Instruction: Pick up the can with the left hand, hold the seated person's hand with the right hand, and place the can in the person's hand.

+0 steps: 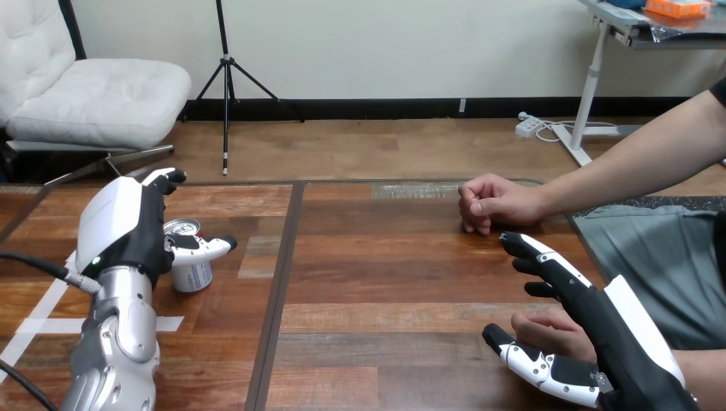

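Two hands stand spread: the left hand [128,227] brackets the upright can [193,272], label too small to read, on the worktop [385,282]; the right hand [609,327] is straight-fingered over the person's hand at the view's lower right [548,330].

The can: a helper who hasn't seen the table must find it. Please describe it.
Look at the left side of the wooden table, near the white tape marks. The can stands upright beside the robot's left hand. It is the only silver cylinder there.
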### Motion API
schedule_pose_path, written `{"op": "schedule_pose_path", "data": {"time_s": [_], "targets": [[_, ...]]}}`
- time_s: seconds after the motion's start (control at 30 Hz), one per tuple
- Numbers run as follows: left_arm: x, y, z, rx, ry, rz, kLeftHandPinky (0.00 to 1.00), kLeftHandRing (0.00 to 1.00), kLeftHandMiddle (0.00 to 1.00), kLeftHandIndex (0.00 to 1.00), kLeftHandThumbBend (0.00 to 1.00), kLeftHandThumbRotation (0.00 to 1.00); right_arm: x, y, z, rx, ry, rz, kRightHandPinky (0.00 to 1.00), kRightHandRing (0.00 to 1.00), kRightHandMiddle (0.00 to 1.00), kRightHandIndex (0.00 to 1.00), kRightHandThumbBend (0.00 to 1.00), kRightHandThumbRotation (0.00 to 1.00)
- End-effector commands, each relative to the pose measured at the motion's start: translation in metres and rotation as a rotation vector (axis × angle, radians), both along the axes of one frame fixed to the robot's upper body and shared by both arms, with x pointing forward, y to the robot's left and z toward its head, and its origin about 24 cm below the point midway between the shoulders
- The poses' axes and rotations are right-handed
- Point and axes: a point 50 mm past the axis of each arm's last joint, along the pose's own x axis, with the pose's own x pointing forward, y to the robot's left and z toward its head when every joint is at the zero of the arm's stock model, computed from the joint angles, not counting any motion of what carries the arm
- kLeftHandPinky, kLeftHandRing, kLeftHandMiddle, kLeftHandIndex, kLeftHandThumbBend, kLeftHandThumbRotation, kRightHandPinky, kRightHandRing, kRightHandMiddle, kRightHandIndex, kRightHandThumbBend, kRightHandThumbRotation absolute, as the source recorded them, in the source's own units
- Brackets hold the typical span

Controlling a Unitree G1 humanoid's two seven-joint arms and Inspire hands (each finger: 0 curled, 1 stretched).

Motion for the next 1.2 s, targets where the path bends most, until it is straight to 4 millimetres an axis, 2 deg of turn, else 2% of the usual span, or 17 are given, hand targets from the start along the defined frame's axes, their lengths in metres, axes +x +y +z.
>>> {"op": "schedule_pose_path", "data": {"time_s": [0.0, 1.17], "targets": [[0.0171, -0.0018, 0.0277, 0.043, -0.078, -0.026, 0.67, 0.80, 0.84, 0.83, 0.80, 0.20, 0.0103, 0.0009, 0.0189, -0.017, -0.106, 0.019, 0.83, 0.89, 0.92, 0.90, 0.42, 0.09], [0.0167, -0.0009, 0.0282, 0.070, -0.087, -0.031, 0.70, 0.83, 0.86, 0.85, 0.78, 0.21, 0.0091, 0.0011, 0.0179, -0.004, -0.098, 0.011, 0.81, 0.89, 0.92, 0.90, 0.42, 0.07]]}}
